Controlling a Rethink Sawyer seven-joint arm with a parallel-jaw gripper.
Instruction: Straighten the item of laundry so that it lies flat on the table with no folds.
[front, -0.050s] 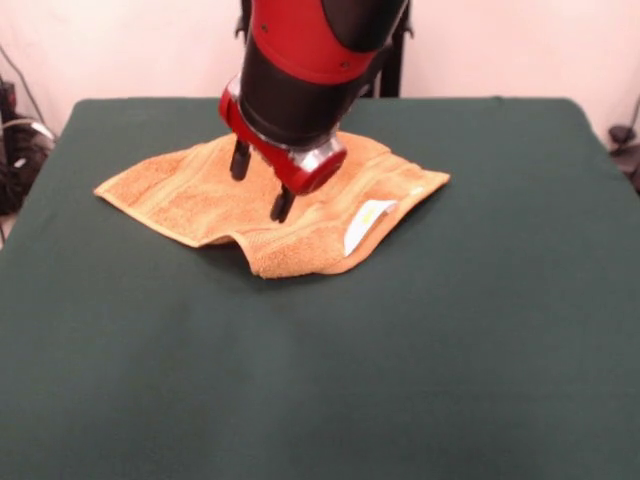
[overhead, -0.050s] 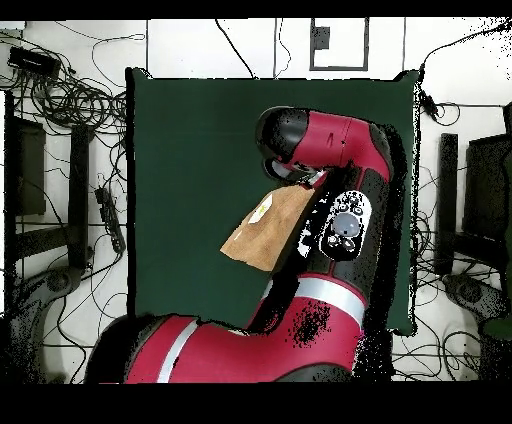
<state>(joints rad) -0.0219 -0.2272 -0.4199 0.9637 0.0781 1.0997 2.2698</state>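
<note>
One orange-tan towel lies on the dark green worktop, in its far half as the front view shows it, a little toward the left of that picture. It is not flat: the near edge is rolled under into a thick fold, and the right-hand part is doubled over, with a small white care tag showing on the folded flap. The left corner spreads out in a single layer, with woven border bands running along it. The red and black arm comes down over the middle of the towel, and the pincer sits directly above the cloth, just left of the tag and behind the rolled fold. Its two dark fingers are spread apart, one nearer the back and one nearer the front of the towel, with nothing between them; whether the tips touch the terry surface cannot be told. In the overhead view the arm covers much of the towel, so only one side of it and the tag show beside the wrist, and the pincer itself is hidden there.
</note>
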